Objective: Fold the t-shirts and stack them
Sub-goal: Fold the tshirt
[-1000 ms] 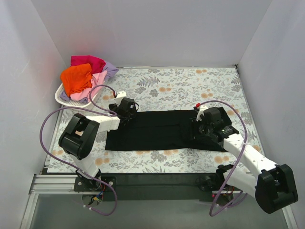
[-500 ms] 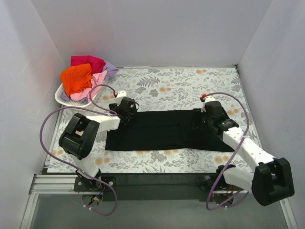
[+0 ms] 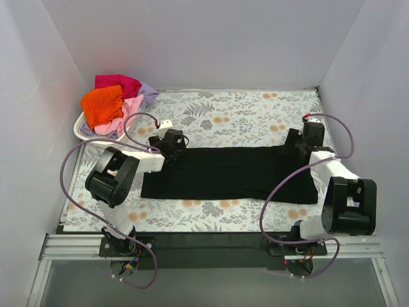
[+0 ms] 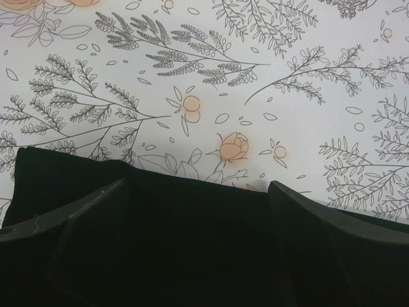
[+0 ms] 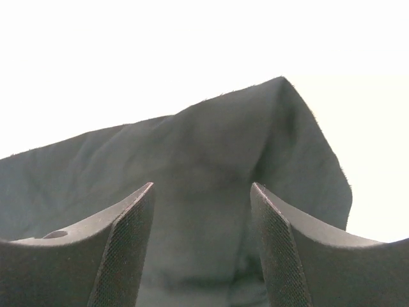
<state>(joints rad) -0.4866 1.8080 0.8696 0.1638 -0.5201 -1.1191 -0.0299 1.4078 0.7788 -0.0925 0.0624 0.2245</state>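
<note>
The black t-shirt [image 3: 223, 173] lies folded into a long strip across the middle of the table. My left gripper [image 3: 172, 148] sits low at its far left corner, jaws apart, with black cloth [image 4: 192, 243] filling the gap between its fingers [image 4: 89, 208]. My right gripper [image 3: 295, 148] is at the strip's far right corner, jaws apart, facing a raised fold of the cloth [image 5: 204, 141] between its fingertips [image 5: 131, 217]. The orange [image 3: 102, 105], magenta-red [image 3: 118, 82], pink [image 3: 133, 107] and lavender [image 3: 148, 93] shirts are heaped at the back left.
The white lattice basket [image 3: 82, 128] holds the coloured heap in the back left corner. White walls close in the table on three sides. The floral table cover [image 3: 243, 115] shows behind the shirt, and both arms' purple cables loop over the near corners.
My right arm has swung from the shirt's middle right out to its far right corner, and the shirt's right end now reaches further right. My left gripper has barely moved.
</note>
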